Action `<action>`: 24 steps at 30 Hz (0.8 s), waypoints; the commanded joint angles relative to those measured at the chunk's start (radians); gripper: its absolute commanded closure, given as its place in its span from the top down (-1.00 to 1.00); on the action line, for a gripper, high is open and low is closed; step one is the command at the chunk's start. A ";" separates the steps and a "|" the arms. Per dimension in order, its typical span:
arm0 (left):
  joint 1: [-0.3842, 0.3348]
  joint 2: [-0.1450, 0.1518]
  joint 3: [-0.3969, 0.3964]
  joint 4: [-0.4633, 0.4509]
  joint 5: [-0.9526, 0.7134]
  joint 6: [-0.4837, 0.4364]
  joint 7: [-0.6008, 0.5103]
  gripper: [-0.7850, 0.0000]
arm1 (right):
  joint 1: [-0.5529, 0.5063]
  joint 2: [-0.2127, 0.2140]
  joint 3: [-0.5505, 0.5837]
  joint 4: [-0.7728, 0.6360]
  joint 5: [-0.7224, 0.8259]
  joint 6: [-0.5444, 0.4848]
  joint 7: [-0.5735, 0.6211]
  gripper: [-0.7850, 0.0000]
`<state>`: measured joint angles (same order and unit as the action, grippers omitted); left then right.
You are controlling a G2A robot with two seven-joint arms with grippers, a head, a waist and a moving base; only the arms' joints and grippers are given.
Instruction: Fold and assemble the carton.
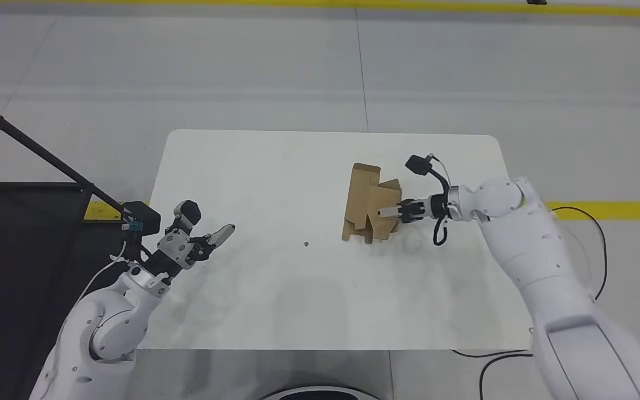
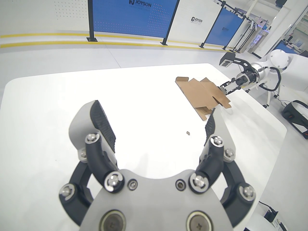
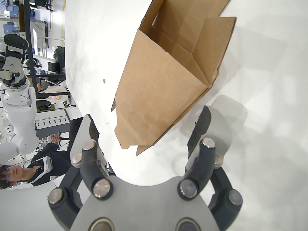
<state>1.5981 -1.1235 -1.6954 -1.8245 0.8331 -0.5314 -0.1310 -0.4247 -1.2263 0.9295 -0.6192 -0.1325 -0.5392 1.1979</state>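
right gripper lined up on the half-opened carton, nothing gripped yet

the right gripper [image 3: 148, 121] has its jaws spread wide, and the near end of the carton [image 3: 156, 85] sits in the gap between them. neither jaw is clamped on the cardboard, and i cannot tell whether either one brushes it. the carton lies on the table [image 1: 260, 180], right of the middle, on the right arm's side. it is brown cardboard, no longer quite flat: one end gapes into a shallow sleeve and loose flaps stick out at the ends. a small dark speck [image 1: 306, 242] lies on the table near it, toward the middle.

the left gripper [image 2: 154, 114] hangs over the near left part of the table, well apart from the carton, jaws spread too and holding nothing.

to my eye the job is at an early step: squaring the sleeve up, before any flap gets folded in. the next move looks like closing the right jaws on that near edge, or pushing against it, so the sleeve stands open. light cardboard on a smooth table can slide rather than unfold, but the right gripper should square it up alone, while the left gripper stays where it is. the pinch should catch a single wall, not both layers, or the sleeve gets squashed flat.
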 commanded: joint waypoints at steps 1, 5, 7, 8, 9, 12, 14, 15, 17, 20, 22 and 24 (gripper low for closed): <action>0.000 0.000 0.000 0.000 0.000 0.000 0.000 1.00 | 0.006 -0.004 -0.006 0.013 0.006 -0.004 0.000 0.21; 0.000 0.000 0.000 0.000 0.000 0.000 0.000 1.00 | 0.018 -0.012 -0.016 0.042 0.016 -0.011 0.000 -0.04; 0.000 0.000 0.000 0.000 0.000 0.000 0.000 1.00 | 0.024 -0.015 -0.021 0.056 0.022 -0.018 -0.001 -0.15; 0.000 0.000 0.000 0.000 0.000 0.000 0.000 1.00 | 0.026 -0.016 -0.022 0.064 0.025 -0.018 -0.001 -0.20; 0.000 0.000 0.000 0.000 0.000 0.000 0.000 1.00 | 0.029 -0.018 -0.024 0.072 0.028 -0.018 -0.001 -0.24; 0.000 0.000 0.000 0.000 0.000 0.000 0.000 1.00 | 0.037 -0.023 -0.030 0.090 0.034 -0.024 -0.001 -0.40; 0.000 0.000 0.000 0.000 0.000 0.000 0.000 1.00 | 0.041 -0.025 -0.032 0.102 0.037 -0.031 -0.002 -0.55; 0.000 0.000 0.000 0.000 0.000 0.000 0.000 1.00 | 0.043 -0.026 -0.033 0.107 0.039 -0.034 -0.002 -0.74; 0.000 0.000 0.000 0.000 0.000 0.000 0.000 1.00 | 0.047 -0.028 -0.035 0.116 0.042 -0.040 -0.002 -0.97; 0.000 0.000 0.000 0.000 0.000 0.000 0.000 1.00 | 0.050 -0.030 -0.037 0.127 0.049 -0.052 -0.001 -1.00; 0.000 0.000 0.000 0.000 0.000 0.000 0.000 1.00 | 0.052 -0.031 -0.038 0.132 0.052 -0.061 0.000 -1.00; 0.000 0.000 0.000 0.000 0.000 0.000 0.000 1.00 | 0.053 -0.031 -0.038 0.136 0.056 -0.073 -0.001 -1.00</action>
<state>1.5981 -1.1235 -1.6954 -1.8245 0.8331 -0.5314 -0.1310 -0.3719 -1.2573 0.8915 -0.4851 -0.0783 -0.6060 1.1974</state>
